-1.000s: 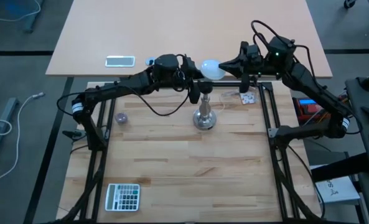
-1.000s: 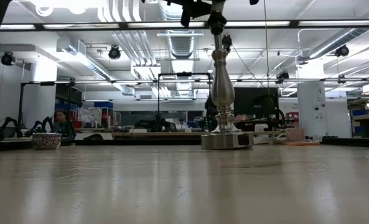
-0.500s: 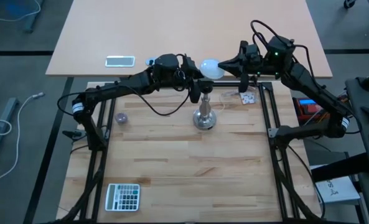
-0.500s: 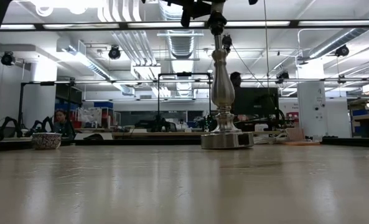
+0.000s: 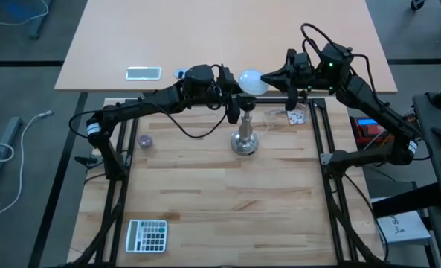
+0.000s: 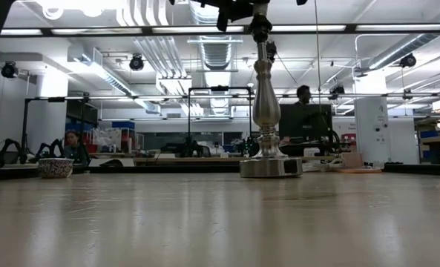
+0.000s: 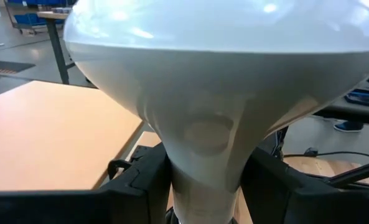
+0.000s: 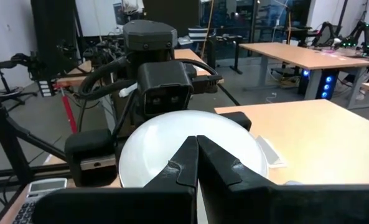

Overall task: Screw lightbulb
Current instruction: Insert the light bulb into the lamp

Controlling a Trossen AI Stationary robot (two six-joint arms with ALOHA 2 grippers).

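From where I'm driving, almost nothing on the table has shifted over the last second: the small white frosted lightbulb [image 5: 252, 82] sits in the same spot above the silver metal stand with round base and slim stem [image 5: 245, 138], just behind the stand's top in the high view. The one real change is the left gripper [image 5: 235, 88], whose jaws have been narrowing in on the bulb's tapered neck; in the left wrist view the dark fingers [image 7: 140, 180] flank the neck on both sides, looking in contact or nearly so, but I can't call it a firm grip yet. The right gripper [image 5: 279, 77] sits on the far side of the globe from the left one, fingers pinched fully together with nothing between them, tips pointed at the white dome in the right wrist view, so it looks like a steadying prod, not a hold. My read: the left arm is re-gripping for another twist, so the screwing is mid-way, not finished. In the low view a person behind the stand has moved across the background; irrelevant to the job. Count: one bulb, one stand, two arms, one white calculator [image 5: 146, 235] near the front-left of the stand, one small patterned bowl [image 5: 145, 141] to its left, one white phone-like slab [image 5: 143, 73] on the tan table [image 5: 131, 33] beyond it.
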